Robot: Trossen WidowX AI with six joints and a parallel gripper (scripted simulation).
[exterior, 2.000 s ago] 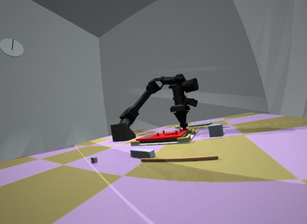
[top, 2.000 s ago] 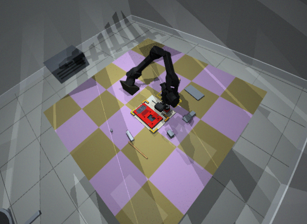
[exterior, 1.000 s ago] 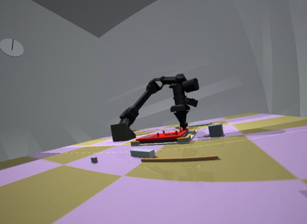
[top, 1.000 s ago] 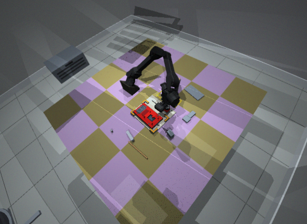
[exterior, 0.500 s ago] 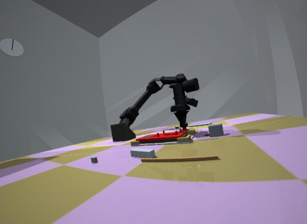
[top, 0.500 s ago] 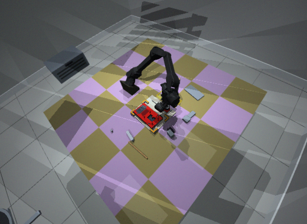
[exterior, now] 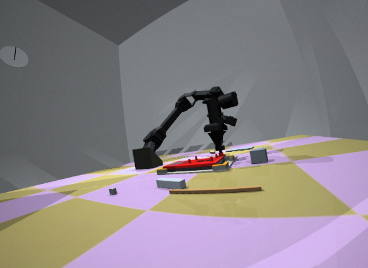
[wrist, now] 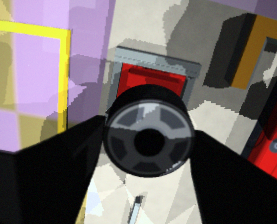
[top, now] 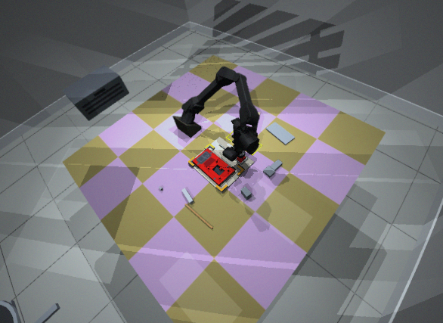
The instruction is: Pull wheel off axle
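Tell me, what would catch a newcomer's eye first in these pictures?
Probably the bright red board in the middle of the purple-and-olive checkered floor, with the black arm bent over its far corner. Close up, the hand grips a dark grey wheel between its fingers, and a yellow-outlined area lies just to the left.

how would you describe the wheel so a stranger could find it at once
Find the red board in the middle of the checkered mat, then follow the black arm down to that board's far right corner. The wheel sits clamped between the gripper's black fingers: a round dark tyre with a grey spoked hub, the only round part among boxy grey blocks.
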